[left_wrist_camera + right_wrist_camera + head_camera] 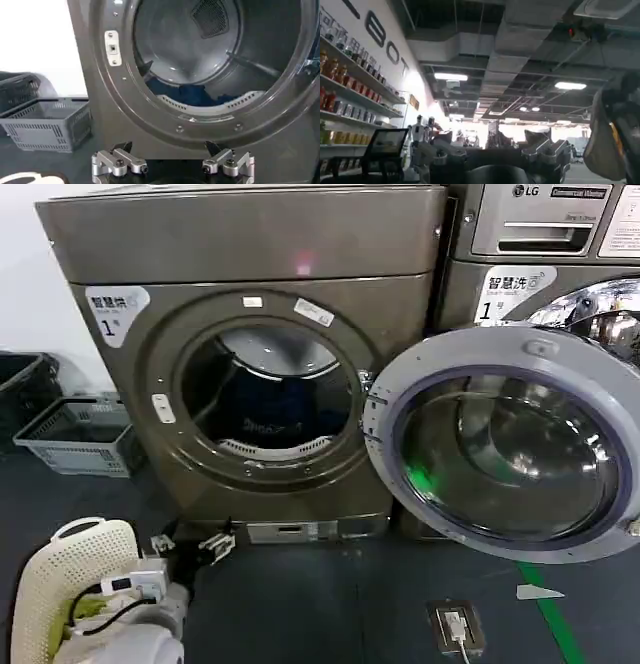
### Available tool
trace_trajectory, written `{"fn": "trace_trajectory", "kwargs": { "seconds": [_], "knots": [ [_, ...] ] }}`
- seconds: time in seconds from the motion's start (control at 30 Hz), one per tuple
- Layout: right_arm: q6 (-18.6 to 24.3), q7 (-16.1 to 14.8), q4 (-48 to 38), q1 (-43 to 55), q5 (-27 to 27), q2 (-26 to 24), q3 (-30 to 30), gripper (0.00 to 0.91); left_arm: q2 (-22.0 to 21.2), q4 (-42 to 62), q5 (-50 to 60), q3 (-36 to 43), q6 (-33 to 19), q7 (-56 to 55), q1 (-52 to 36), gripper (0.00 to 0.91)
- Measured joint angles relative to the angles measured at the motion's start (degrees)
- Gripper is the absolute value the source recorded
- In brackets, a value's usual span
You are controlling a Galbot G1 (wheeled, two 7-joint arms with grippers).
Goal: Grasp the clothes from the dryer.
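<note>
Navy clothes (pixel 268 409) lay in the open dryer (pixel 250 244) while the left gripper (pixel 172 167) hovered low before it, fingers (pixel 122 161) spread apart

A dark floor (pixel 330 604) bears a green tape line (pixel 552 614). A white wall (pixel 25 274) stands behind a grey plastic basket (pixel 75 434). Elsewhere, ceiling strip lights (pixel 451 76) glow above stocked shelves (pixel 350 85).
</note>
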Motion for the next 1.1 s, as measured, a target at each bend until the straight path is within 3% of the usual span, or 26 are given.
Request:
{"fn": "trace_trajectory", "kwargs": {
  "seconds": [1.1],
  "knots": [
    [1.3,1.2,-0.4,-0.7,2.3,0.4,1.2,0.907,0.1,-0.4,-0.1,0.5,0.0,0.3,0.5,0.907]
  ]
}}
